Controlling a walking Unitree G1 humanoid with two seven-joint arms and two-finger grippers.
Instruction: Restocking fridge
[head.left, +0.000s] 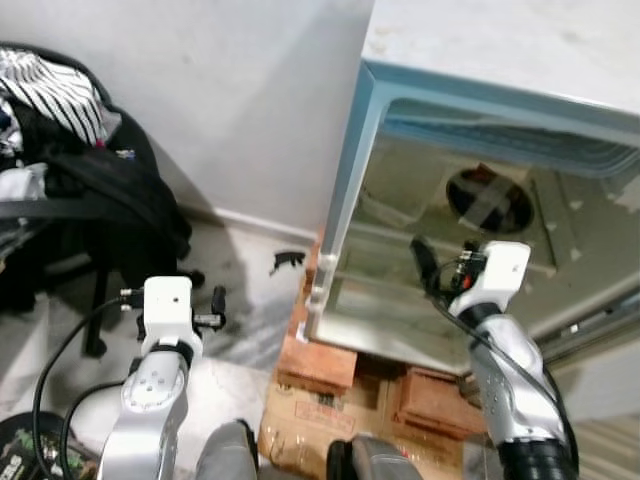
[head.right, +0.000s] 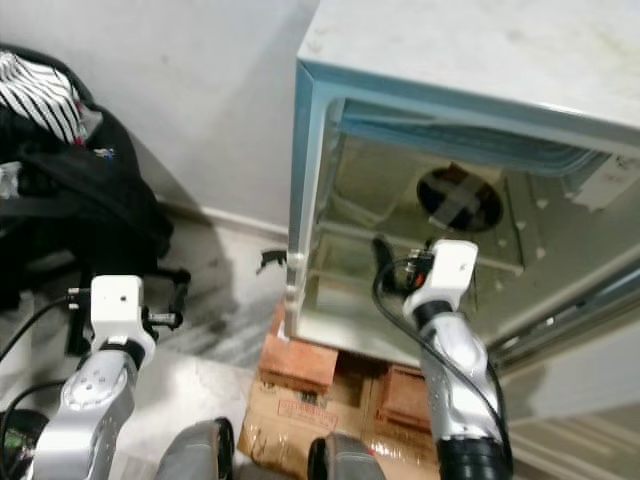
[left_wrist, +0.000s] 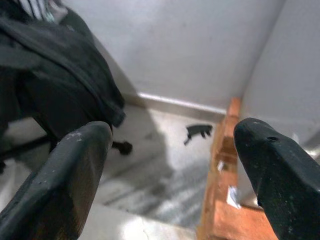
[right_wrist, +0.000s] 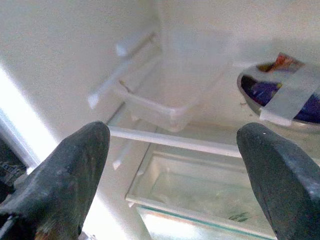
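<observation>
You're reaching the right gripper (right_wrist: 172, 165) into the fridge (head.left: 352, 150) w/ fingers wide, empty; left gripper (left_wrist: 172, 175) is gaping too, idling outside. Back out & grab stock first

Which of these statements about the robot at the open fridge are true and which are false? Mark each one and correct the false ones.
1. The right pincer is inside the open white fridge. True.
2. The right pincer grips a bottle. False: its fingers are spread with nothing between them.
3. The left pincer is open, over the floor beside the fridge. True.
4. The round opening in the fridge's back wall has grey tape across it. True.
5. The fridge stands directly on the floor. False: it rests on reddish-brown bricks over flattened cardboard.
6. The black office chair is bare. False: dark clothes and a striped cloth are piled on it.
</observation>
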